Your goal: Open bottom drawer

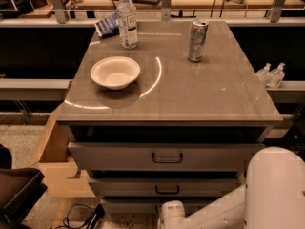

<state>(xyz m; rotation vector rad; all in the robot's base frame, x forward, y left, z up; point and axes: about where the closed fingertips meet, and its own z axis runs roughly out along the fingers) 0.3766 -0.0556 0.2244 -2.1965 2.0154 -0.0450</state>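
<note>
The grey cabinet has three flat drawer fronts. The top drawer [119, 156] and the middle drawer [124, 187] each show a dark bar handle. Only a thin grey strip of the bottom drawer [128, 206] shows, at the lower edge of the camera view. Its handle is hidden. My white arm [209, 213] reaches in from the lower right, in front of the bottom drawer, and ends in a round joint [171, 216]. My gripper is below the picture's edge and out of view.
On the cabinet top [209, 94] stand a white bowl [115, 72], a water bottle [127, 18], a silver can [197, 40] and a blue packet [107, 25]. A cardboard box [55, 166] sits on the floor to the left. Cables [78, 216] lie below it.
</note>
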